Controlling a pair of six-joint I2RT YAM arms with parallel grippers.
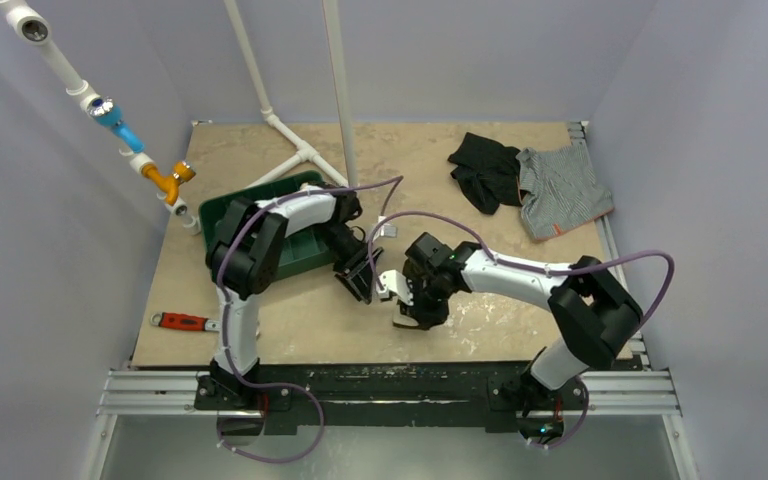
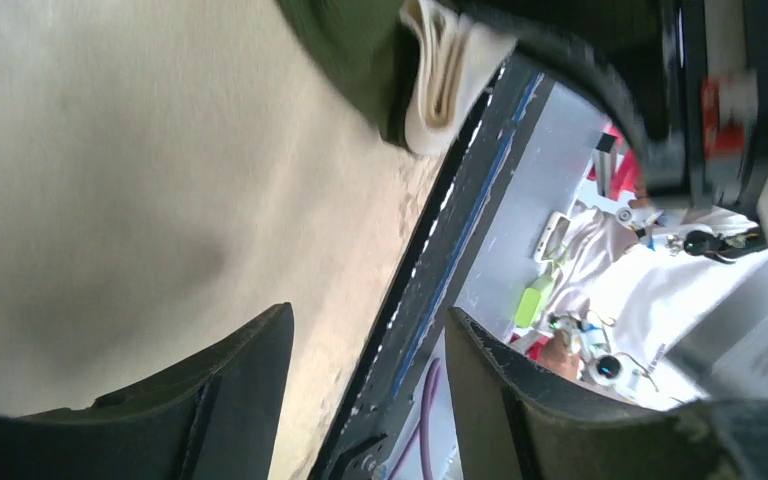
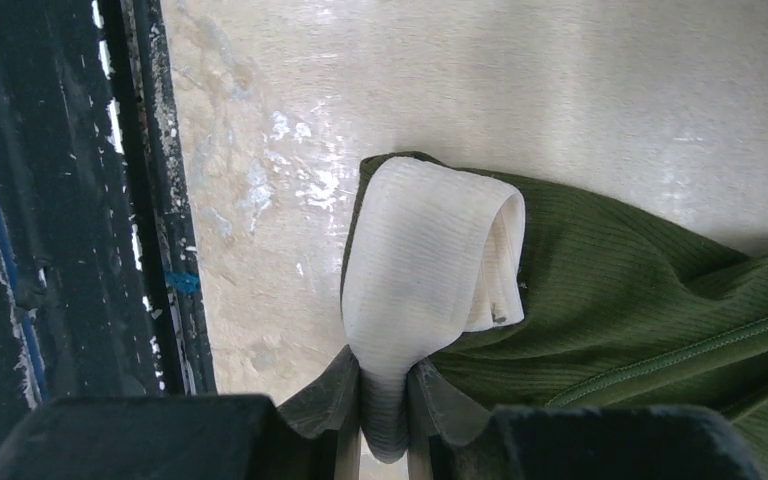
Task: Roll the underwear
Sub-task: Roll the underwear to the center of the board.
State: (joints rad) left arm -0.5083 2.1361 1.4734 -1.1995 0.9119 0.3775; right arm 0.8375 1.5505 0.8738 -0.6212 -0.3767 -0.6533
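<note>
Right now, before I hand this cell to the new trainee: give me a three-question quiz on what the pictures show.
1. True or false: the left claw is shut on the underwear.
2. Fill the gap: the right claw pinches the underwear by its cream ____.
3. Which garment lies against the black garment?

Key: 1 false, it is open and holds nothing. 2 waistband. 3 the grey striped garment.
</note>
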